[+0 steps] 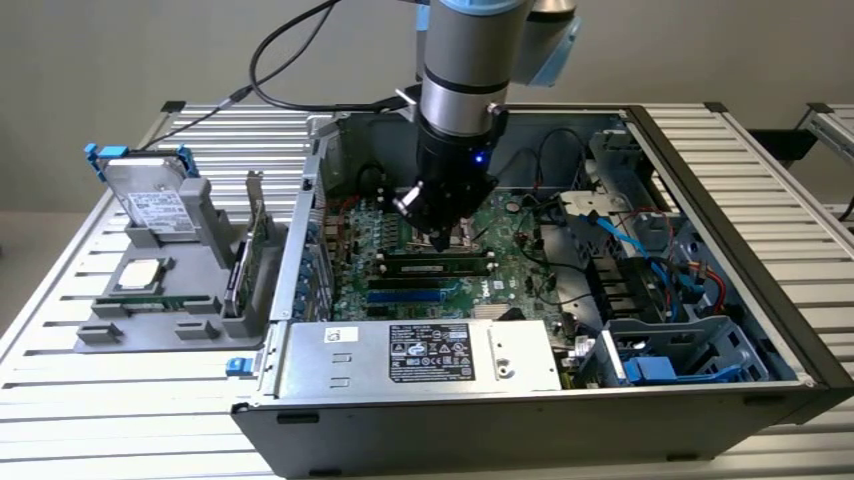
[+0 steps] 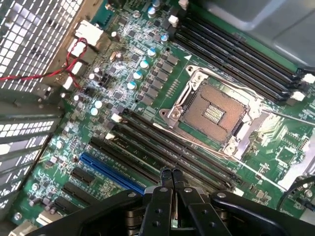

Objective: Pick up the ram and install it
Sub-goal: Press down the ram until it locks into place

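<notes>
Hand [image 2: 172, 173]: fingers pressed together, nothing pinched between them; tips point down at the motherboard, seemingly to press rather than to grasp.
Ram [image 1: 435, 266]: long dark stick lying level in a memory slot, in the bank near the case's power supply; judged already seated or being pushed home, since it sits flush along the slot.
Hand relative to ram: in the exterior view the fingertips stand just above the stick's upper edge, near its middle; contact cannot be confirmed.
Memory slots [image 2: 162, 147]: parallel dark channels beside the processor socket; in the wrist view the fingertips hang over this bank.
Processor socket [image 2: 211, 115]: uncovered, metal frame around it, no chip fitted.
Blue expansion slot [image 2: 110, 172]: beside the memory bank, vacant.
Computer case [image 1: 747, 200]: laid on its side, panel off, so the board faces up for access from above.
Power supply [image 1: 427, 355]: silver box with label, along the case's near edge.
Parts holder [image 1: 147, 325]: grey rack on the tabletop [image 1: 80, 400], at the exterior view's left, holding a drive and a card upright, well apart from the arm.
</notes>
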Available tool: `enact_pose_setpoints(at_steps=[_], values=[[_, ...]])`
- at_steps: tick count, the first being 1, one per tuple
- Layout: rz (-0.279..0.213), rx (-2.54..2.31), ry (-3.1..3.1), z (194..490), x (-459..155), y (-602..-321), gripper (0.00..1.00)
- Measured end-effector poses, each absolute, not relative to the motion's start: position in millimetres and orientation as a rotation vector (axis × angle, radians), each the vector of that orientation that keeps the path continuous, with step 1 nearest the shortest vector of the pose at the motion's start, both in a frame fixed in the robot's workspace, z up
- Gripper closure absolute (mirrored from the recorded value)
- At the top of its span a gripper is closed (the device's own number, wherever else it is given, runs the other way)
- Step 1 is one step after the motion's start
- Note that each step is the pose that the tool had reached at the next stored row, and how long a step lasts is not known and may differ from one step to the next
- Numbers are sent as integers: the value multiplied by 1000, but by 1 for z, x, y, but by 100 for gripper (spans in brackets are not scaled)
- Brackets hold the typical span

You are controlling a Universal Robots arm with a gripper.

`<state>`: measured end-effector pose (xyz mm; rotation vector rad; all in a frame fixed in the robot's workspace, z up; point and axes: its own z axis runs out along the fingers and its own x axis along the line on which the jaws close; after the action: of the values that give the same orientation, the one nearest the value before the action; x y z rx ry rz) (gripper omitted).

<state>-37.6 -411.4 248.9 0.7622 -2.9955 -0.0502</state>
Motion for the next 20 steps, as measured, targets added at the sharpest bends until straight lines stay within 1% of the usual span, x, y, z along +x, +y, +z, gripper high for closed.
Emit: enact_pose_setpoints(at_steps=[20], values=[[-63, 253, -3087, 247, -38, -411, 90]])
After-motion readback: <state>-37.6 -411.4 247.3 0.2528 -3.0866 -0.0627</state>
